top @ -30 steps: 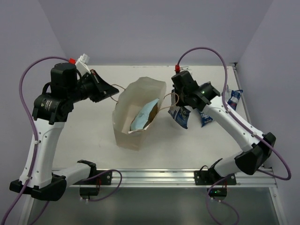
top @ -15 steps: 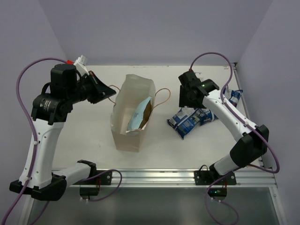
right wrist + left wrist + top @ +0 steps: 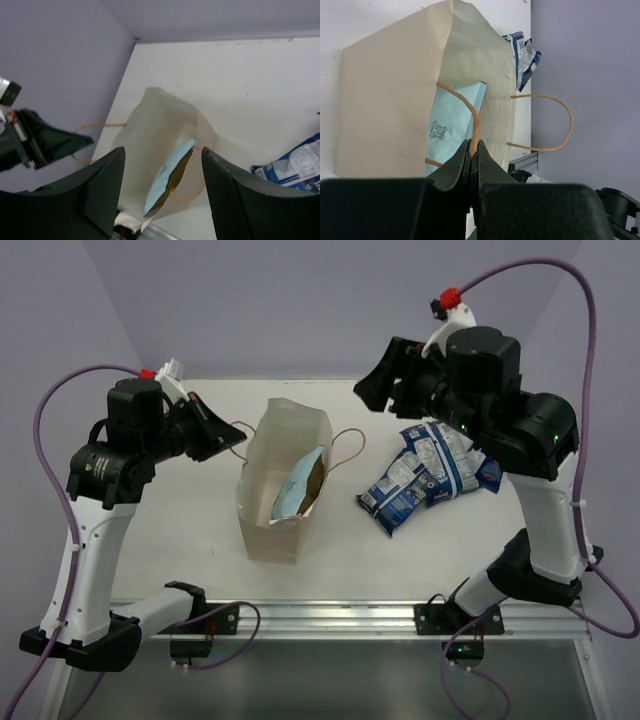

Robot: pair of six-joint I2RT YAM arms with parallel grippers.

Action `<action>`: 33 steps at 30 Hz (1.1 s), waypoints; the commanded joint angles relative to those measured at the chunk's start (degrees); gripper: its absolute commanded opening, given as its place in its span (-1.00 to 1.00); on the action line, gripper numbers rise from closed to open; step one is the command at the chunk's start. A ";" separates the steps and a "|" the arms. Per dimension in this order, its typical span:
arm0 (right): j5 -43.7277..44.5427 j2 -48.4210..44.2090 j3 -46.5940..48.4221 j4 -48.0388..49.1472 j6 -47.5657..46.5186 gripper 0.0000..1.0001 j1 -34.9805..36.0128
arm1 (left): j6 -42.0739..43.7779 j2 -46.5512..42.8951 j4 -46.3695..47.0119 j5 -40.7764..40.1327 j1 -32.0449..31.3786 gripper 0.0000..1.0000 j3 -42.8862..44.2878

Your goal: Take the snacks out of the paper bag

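The paper bag (image 3: 268,485) stands with its mouth open upward, the opening's long axis running near to far. A light blue chip bag (image 3: 296,495) stands on edge inside, along that same line. The left gripper (image 3: 471,150) is clamped on the bag's left cord handle (image 3: 475,127). The right gripper (image 3: 162,155) hangs high over the far right, fingers spread and empty. Dark blue and white packets (image 3: 420,475) lie in a heap to the right of the bag (well apart from it). The table (image 3: 330,545) is white and the walls (image 3: 300,300) are lavender.
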 commanded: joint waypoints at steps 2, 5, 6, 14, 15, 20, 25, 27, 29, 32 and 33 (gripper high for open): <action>-4.20 -0.97 -11.65 -0.63 6.16 0.30 7.52 | -0.75 -1.91 3.34 0.26 0.33 -1.00 -3.49; -5.84 4.27 -6.94 -1.30 5.90 0.30 12.28 | -0.75 -3.58 3.96 0.44 0.24 -1.00 -7.45; -6.91 6.13 -3.35 -1.92 6.25 0.29 13.08 | -0.92 -4.80 4.31 0.44 0.24 -1.00 -8.34; -12.45 12.29 -7.18 3.80 11.51 0.29 17.57 | -1.45 -7.45 4.84 0.53 0.24 -1.00 -12.39; -10.54 14.13 -6.92 2.48 12.48 0.28 17.66 | -1.54 -7.45 5.01 0.70 0.24 -1.00 -12.21; -1.66 13.28 -10.07 -3.77 19.25 0.29 18.45 | -1.71 -6.31 3.88 1.05 0.24 -1.00 -7.22; 0.29 9.23 -19.48 -2.98 21.63 0.30 17.92 | -1.80 -6.31 3.61 2.11 0.24 -1.00 -6.06; 0.55 9.49 -20.80 -2.89 21.98 0.31 17.92 | -1.98 -6.39 3.96 2.55 0.33 -1.00 -6.23; 1.08 10.19 -22.21 -2.80 22.95 0.31 17.92 | -1.89 -6.39 4.05 2.90 0.24 -1.00 -6.15; 2.13 10.89 -22.91 -3.06 24.18 0.30 17.75 | -1.63 -6.39 3.87 3.25 0.24 -1.00 -6.06; 2.83 11.07 -23.09 -3.07 24.36 0.29 17.66 | -1.54 -6.48 3.78 3.34 0.33 -1.00 -6.06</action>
